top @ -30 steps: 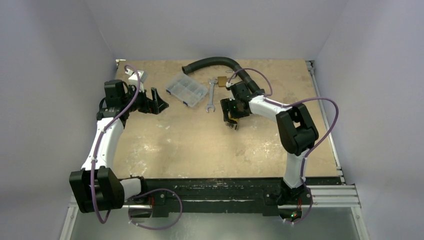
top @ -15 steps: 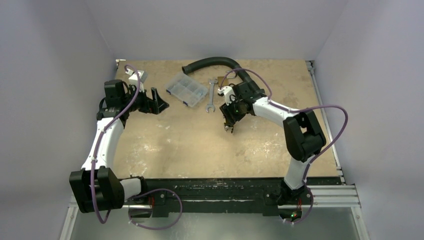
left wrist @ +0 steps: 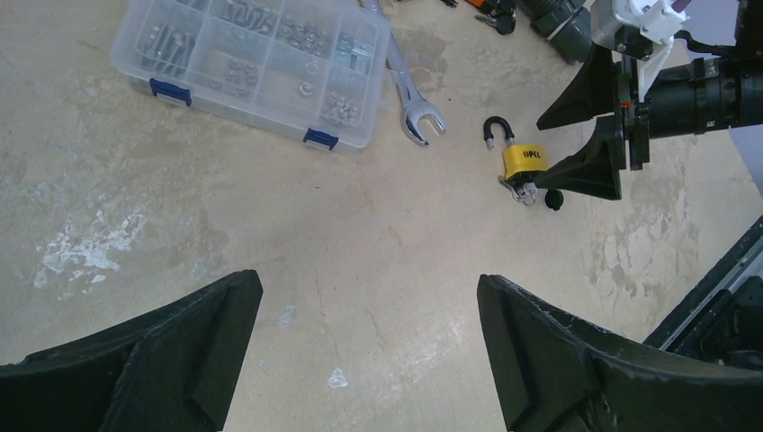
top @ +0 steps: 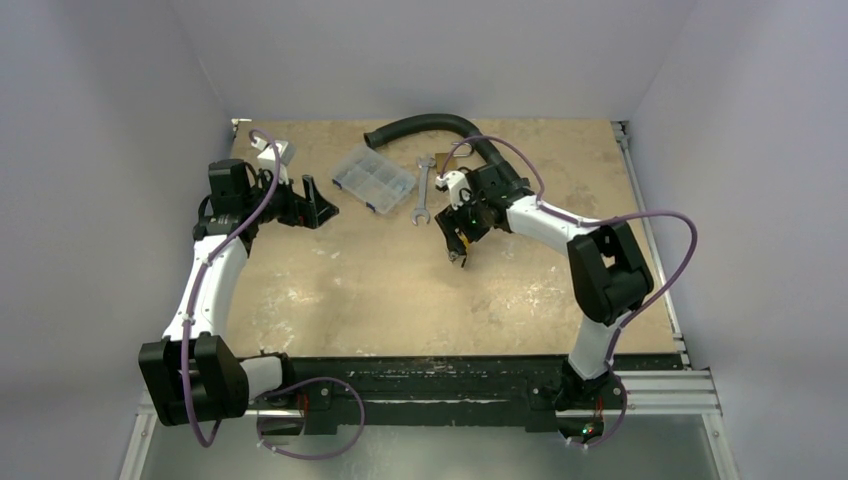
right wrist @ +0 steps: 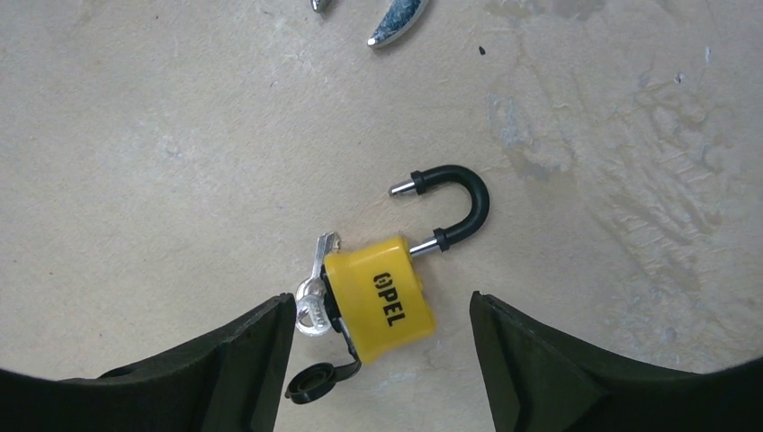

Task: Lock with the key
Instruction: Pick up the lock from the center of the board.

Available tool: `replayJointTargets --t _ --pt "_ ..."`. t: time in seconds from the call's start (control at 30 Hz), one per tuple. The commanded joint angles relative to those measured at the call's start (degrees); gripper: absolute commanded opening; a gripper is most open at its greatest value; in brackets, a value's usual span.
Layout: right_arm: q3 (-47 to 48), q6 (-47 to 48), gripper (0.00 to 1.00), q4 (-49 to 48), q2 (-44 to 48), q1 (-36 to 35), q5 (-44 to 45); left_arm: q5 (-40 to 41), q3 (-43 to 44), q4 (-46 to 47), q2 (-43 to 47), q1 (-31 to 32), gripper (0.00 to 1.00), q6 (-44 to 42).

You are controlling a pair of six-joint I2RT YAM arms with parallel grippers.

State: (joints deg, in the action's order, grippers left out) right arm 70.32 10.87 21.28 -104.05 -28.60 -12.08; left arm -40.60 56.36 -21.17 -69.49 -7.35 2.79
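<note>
A yellow padlock (right wrist: pixel 382 301) lies flat on the table with its black shackle (right wrist: pixel 459 202) swung open. Silver keys (right wrist: pixel 315 301) stick out of its base, and a black dust cap (right wrist: pixel 315 382) hangs beside them. My right gripper (right wrist: pixel 382 306) is open just above the padlock, one finger on each side, not touching it. The left wrist view shows the padlock (left wrist: pixel 524 162) with the right gripper (left wrist: pixel 589 135) over it. The top view shows the right gripper (top: pixel 458 235) mid-table, largely covering the padlock. My left gripper (top: pixel 318 205) is open and empty at the far left.
A clear organizer box (top: pixel 373 178) with small parts and a wrench (top: pixel 423 190) lie behind the padlock. A black corrugated hose (top: pixel 430 125) curves along the back. The wrench's end (right wrist: pixel 396 22) shows near the top of the right wrist view.
My right arm has turned its wrist and shifted the gripper slightly left, settling over the padlock. The left arm has not moved.
</note>
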Motion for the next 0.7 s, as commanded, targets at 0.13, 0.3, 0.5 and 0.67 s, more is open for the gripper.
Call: replayJointTargets --t 0.13,0.3,0.5,0.67 --pt "0.51 3.80 0.65 -2.71 -3.78 -0.14 -2.90 -3.24 0.24 2.04 2.23 0.25 1.00 -2.52" --pt "-0.38 5.58 0.52 -2.32 -3.82 -0.14 -5.56 -6.87 2.06 -1.40 1.09 0.28 1.00 -8.29" --pt "1.64 8.67 0.26 1.29 -1.53 -0.14 -8.03 -9.56 4.17 -5.38 -0.41 0.27 1.00 -11.79" --pt "3.55 13.38 0.18 7.05 4.38 -0.14 -15.53 -11.75 4.68 -6.63 -0.17 0.26 1.00 -13.22"
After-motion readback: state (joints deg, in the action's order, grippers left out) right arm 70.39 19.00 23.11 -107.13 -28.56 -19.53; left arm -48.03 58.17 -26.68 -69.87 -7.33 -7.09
